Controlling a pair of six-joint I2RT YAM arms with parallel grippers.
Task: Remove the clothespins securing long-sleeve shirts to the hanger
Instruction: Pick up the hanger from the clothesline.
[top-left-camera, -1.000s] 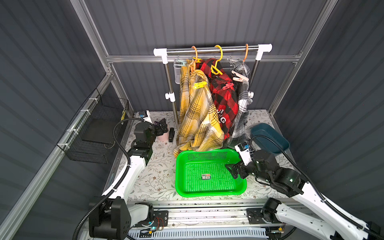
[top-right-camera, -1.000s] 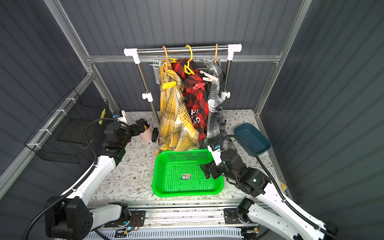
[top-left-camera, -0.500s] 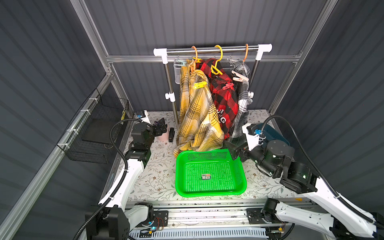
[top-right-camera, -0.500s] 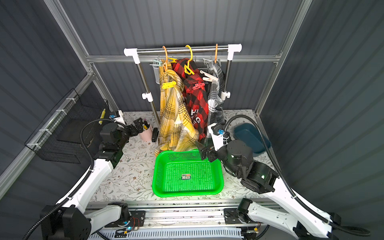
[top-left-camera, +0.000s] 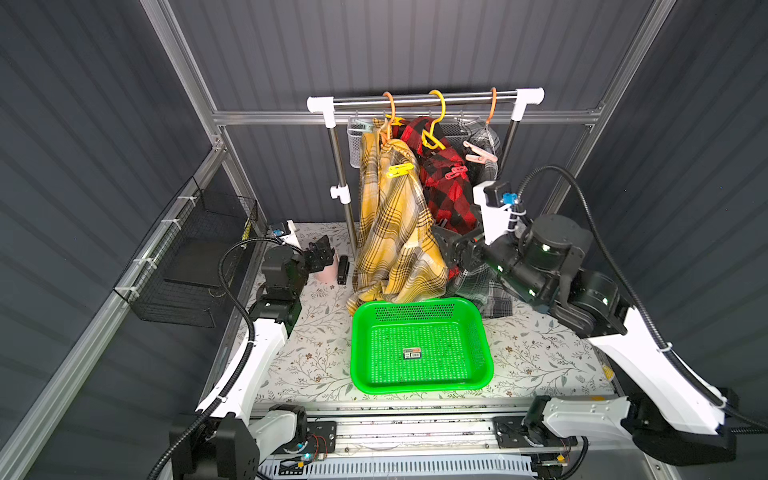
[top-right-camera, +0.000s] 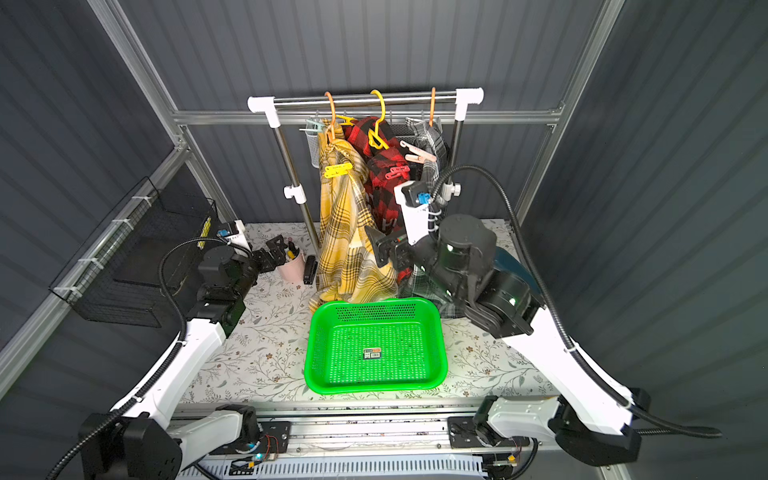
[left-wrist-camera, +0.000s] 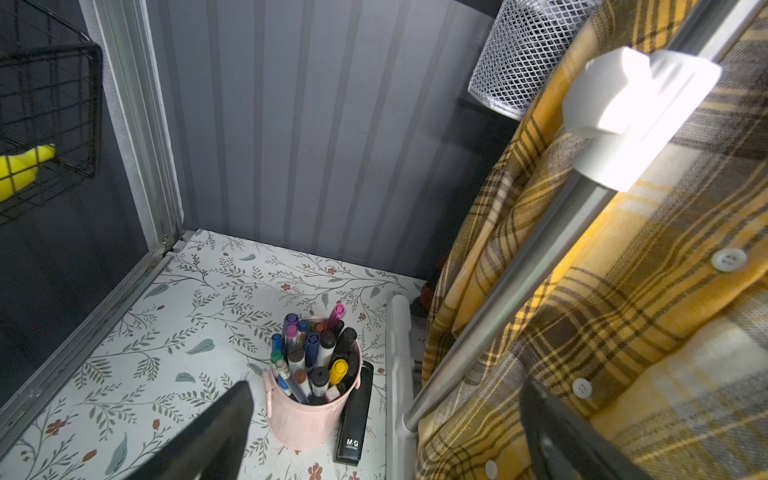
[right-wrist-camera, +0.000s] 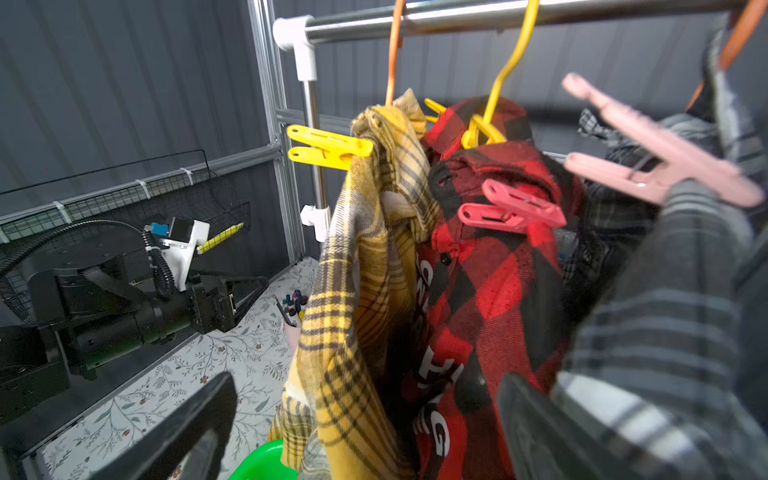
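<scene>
Three long-sleeve shirts hang on the rail: yellow plaid, red check and grey plaid. A yellow clothespin grips the yellow shirt, a deep pink one the red shirt, and a pink one the grey shirt. My right gripper is open just in front of the lower part of the red and yellow shirts, below the pins, with nothing between its fingers. My left gripper is open beside the rack's left post, over a pink pen cup.
A green basket sits on the table below the shirts. A black stapler lies by the pen cup. A black wire basket hangs on the left wall and a mesh cup on the rail. A dark blue tray sits behind my right arm.
My right arm has risen from over the green basket and moved back to the shirts, gripper still open. My left arm has shifted only slightly.
</scene>
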